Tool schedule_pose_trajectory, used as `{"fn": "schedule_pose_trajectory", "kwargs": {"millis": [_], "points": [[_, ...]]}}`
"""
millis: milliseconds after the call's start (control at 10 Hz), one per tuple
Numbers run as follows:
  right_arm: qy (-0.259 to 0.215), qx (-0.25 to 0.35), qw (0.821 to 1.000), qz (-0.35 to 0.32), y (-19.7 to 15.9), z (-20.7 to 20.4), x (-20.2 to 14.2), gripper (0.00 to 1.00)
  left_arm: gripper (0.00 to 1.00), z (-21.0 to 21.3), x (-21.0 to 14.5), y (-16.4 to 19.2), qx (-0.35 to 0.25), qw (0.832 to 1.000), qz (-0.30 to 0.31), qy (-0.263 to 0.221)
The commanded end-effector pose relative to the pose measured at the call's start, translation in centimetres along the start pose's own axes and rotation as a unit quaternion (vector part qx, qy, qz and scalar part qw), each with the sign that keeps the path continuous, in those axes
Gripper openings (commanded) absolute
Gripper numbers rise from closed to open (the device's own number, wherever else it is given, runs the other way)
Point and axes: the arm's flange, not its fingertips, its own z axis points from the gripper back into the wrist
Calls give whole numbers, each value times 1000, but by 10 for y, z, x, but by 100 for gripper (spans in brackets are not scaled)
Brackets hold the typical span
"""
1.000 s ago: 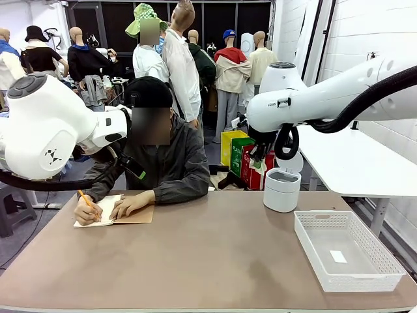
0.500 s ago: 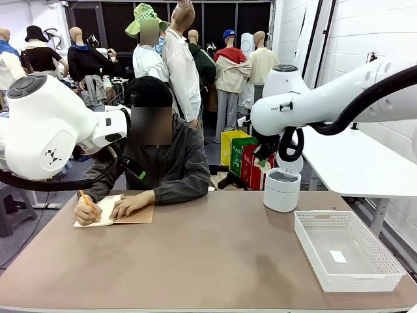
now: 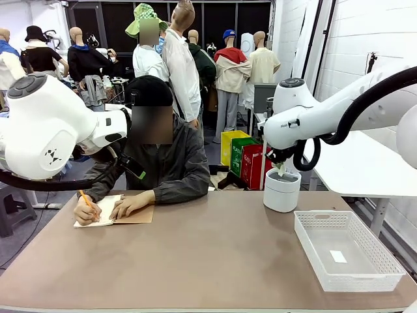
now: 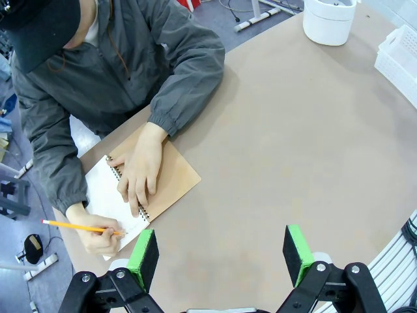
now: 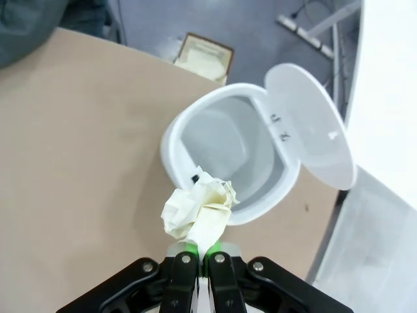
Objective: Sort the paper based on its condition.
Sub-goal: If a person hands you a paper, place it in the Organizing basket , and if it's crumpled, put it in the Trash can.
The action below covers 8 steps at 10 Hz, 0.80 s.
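Front view: our right gripper (image 3: 280,168) hangs just above the round white plastic bin (image 3: 281,192), near the white slotted plastic basket (image 3: 358,282). Across the table a person (image 3: 163,163) writes in a spiral-bound notebook (image 3: 107,214).

Left wrist view: our left gripper (image 4: 220,255) stands wide open and empty over bare tabletop (image 4: 273,150), near the notebook.

Right wrist view: the jaws are pinched tight on a crumpled wad of white paper (image 5: 199,210), right over the bin's open mouth. We judge this piece is one release from sorted; further sheets have yet to come.

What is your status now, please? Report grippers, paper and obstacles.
Right gripper shut on crumpled paper, above open white bin. Left gripper open, over table. Nothing blocking the bin.
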Motion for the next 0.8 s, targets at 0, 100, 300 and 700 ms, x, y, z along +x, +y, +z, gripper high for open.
{"fn": "schedule_pose_trajectory", "kwargs": {"millis": [0,100,300,700], "points": [[-4,-23,999,-27,-3,-15,12,0,100,0,-1,1,2,1000,1,0],[-2,-23,999,-30,-7,-23,13,0,100,0,-1,1,2,1000,1,0],[-3,-36,999,-28,-13,-36,18,0,100,0,-1,1,2,1000,1,0],[7,-59,998,3,-20,-53,28,0,100,0,-1,1,2,1000,1,0]]}}
